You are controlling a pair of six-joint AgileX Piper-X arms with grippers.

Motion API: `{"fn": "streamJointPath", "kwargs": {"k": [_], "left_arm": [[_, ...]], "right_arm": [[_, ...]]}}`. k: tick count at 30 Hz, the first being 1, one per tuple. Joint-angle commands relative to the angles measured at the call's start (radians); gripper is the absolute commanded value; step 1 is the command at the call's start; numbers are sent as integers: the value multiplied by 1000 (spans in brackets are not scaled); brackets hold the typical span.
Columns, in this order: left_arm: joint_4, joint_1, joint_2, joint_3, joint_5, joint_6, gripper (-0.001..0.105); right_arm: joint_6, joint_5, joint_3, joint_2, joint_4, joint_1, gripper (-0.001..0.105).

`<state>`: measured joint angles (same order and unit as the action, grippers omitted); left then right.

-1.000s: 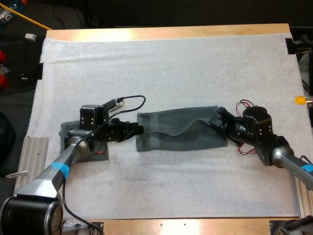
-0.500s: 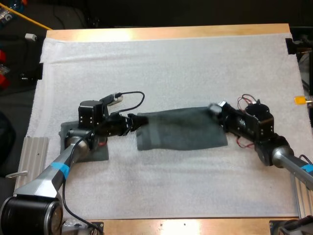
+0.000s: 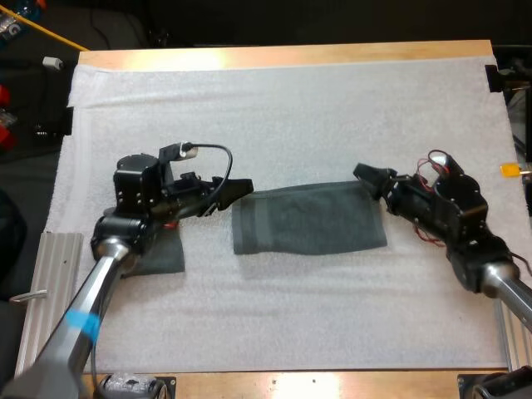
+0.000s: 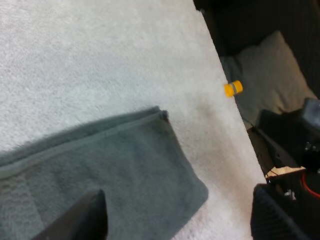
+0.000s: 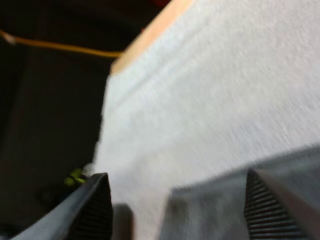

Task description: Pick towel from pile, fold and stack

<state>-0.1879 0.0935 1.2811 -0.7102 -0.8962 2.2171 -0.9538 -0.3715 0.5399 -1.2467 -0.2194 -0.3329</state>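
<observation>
The towel [image 3: 307,220] lay flat and folded in the middle of the mat [image 3: 291,108]. The left gripper [image 3: 230,195] hung just left of it, fingers spread. The right gripper [image 3: 374,183], also spread, was at its far right corner. For a neat fold, I think both should pinch matching corners evenly.

Left gripper [image 3: 236,188] and right gripper [image 3: 368,176] facing each other, both spread wide, arms raised

The place reads as a robotics lab: two black-and-silver robot arms [image 3: 93,287] reach over a wooden table [image 3: 283,55] covered with a white cloth mat [image 3: 291,116], a ribbed aluminium rail [image 3: 58,258] sits at its left edge, and dark clutter [image 3: 33,83] lies beyond.
</observation>
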Motion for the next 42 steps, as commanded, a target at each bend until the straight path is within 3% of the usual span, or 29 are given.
{"fn": "streamJointPath", "kwargs": {"k": [1,11,21,29,34,42], "left_arm": [[-45,0,-35,-6,27,-27,59],[-498,8,-333,-6,212,-255,59],[-688,8,-569,-6,228,-264,59],[-832,8,-696,-6,235,-283,59],[-846,8,-710,-6,235,-288,59],[-846,8,-710,-6,269,-288,59]], "right_arm": [[-57,-10,7,36,75,4,56],[-218,21,7,284,525,4,56],[-257,61,17,466,765,4,56],[-468,239,185,505,1102,4,56],[-532,349,261,499,1136,4,56],[-553,352,267,366,1081,4,56]]}}
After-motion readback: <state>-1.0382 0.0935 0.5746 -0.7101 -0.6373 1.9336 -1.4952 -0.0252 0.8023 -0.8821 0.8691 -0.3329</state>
